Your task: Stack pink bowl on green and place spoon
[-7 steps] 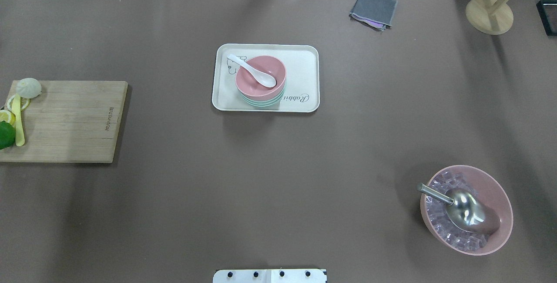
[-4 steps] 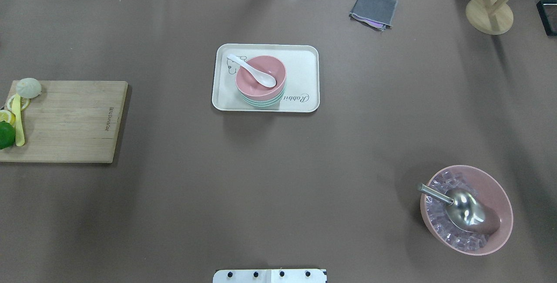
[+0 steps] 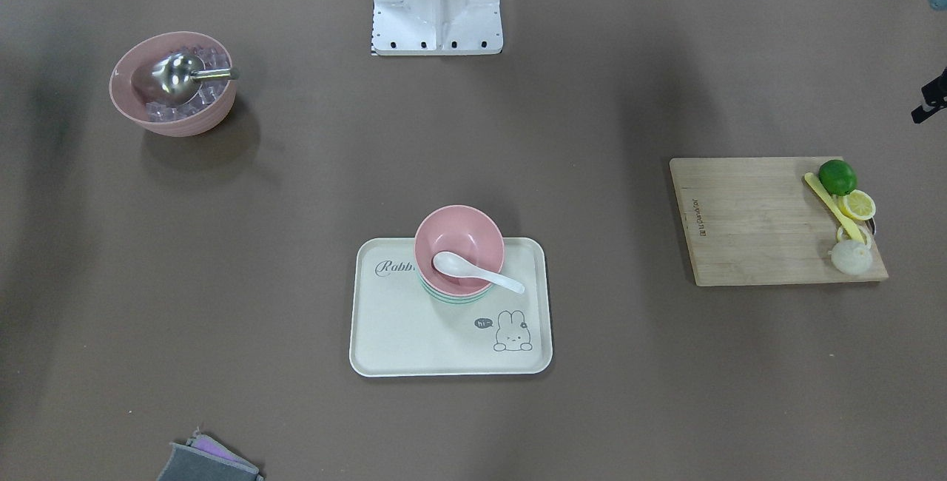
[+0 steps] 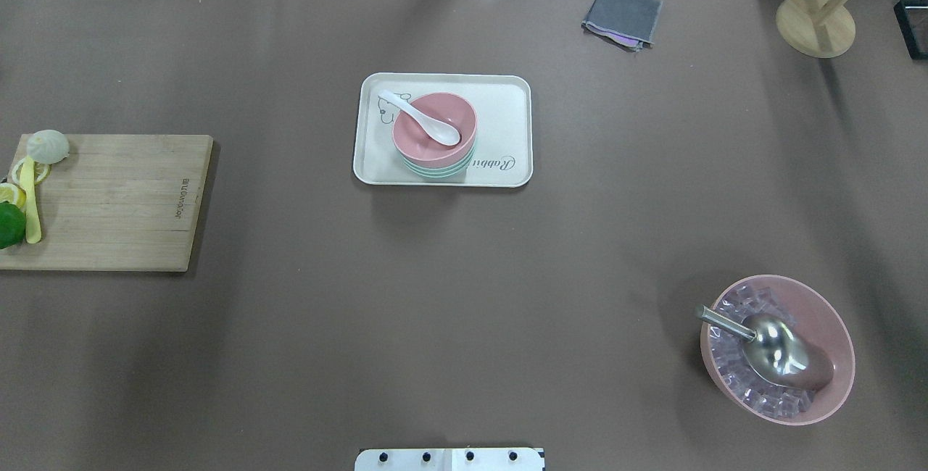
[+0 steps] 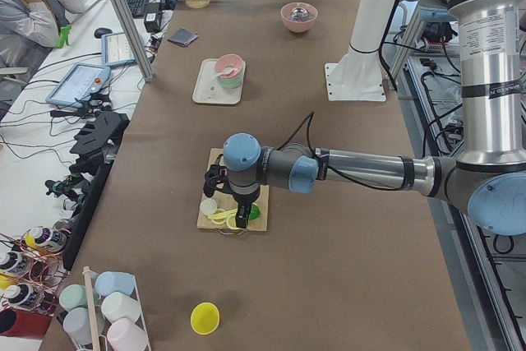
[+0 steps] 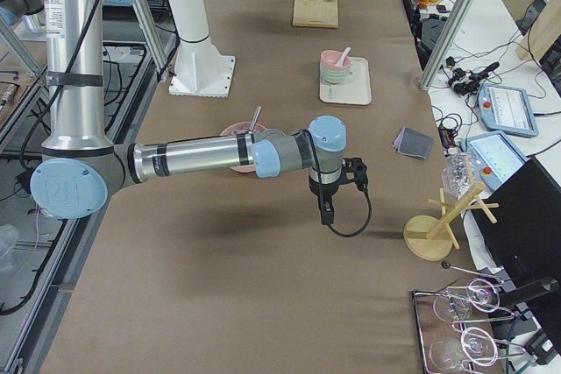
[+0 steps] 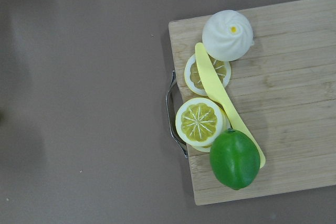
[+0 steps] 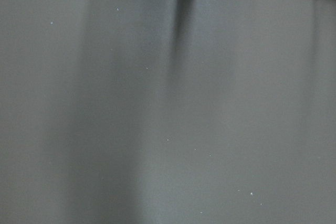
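1. Two arms reach out over the brown table (image 4: 464,297), one toward each end. Neither shows in the overhead view, and nothing there has shifted over the last second.
2. Near the table's left end, the left arm (image 5: 353,172) stretches out low. The left gripper (image 5: 236,218) hangs above the fruit end of the cutting board (image 4: 123,203). From the side view I cannot tell whether its claw is wide or narrow.
3. At the other end, the right arm (image 6: 202,159) holds the right gripper (image 6: 326,208) over bare table, well apart from the tray. Its claw cannot be judged either.
4. Mid-table, the cream tray (image 4: 507,109) lies where it lay before.
5. A large pink ice bowl (image 4: 834,340) with a metal scoop (image 4: 772,348) in it stands unchanged near the robot's right.
6. On the tray, the pink bowl (image 4: 460,116) sits nested in the green bowl (image 4: 433,172), as it did a second ago.
7. The white spoon (image 4: 424,119) rests with its scoop inside the pink bowl and its handle over the rim, unmoved.
8. On the board's end lie a lime (image 7: 234,158), a lemon half (image 7: 199,121), a white bun (image 7: 227,35) and a yellow knife (image 7: 220,93).
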You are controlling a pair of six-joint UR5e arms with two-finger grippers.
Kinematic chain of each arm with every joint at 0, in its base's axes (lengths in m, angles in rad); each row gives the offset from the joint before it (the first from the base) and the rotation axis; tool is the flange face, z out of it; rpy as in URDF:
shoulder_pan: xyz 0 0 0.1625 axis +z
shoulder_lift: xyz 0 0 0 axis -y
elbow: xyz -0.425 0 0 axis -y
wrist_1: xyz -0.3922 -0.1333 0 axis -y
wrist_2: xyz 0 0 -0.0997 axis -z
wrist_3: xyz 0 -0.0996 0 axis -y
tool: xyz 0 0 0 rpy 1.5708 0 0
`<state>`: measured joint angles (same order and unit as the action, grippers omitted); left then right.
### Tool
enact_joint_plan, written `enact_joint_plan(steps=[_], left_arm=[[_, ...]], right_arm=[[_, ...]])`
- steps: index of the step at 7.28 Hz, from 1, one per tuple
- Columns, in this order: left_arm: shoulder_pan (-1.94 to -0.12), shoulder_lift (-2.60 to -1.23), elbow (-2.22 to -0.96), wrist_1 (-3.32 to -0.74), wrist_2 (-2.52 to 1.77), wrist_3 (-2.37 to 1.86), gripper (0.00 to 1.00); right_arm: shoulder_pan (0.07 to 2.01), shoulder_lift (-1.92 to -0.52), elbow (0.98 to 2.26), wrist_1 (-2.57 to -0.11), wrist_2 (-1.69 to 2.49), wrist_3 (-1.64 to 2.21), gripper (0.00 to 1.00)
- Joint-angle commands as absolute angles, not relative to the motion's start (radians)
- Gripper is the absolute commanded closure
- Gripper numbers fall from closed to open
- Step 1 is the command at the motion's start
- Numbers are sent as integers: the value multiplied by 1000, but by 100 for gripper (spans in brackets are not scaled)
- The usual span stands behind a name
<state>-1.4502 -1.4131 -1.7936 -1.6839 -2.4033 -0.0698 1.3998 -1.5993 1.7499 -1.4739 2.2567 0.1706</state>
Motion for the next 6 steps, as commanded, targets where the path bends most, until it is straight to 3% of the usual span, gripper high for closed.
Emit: enact_joint_plan(steps=[1,6], left_arm=[[-1453,-1388,-1796,-1704,-2407,-64,2],[-1448,-1362,-1810,-1816,-2427,-74,2]], right_arm=[[1379,-1556,1735,-1477,2255,335,0],[1379,-1540,1721,-1468,2279,325,0]])
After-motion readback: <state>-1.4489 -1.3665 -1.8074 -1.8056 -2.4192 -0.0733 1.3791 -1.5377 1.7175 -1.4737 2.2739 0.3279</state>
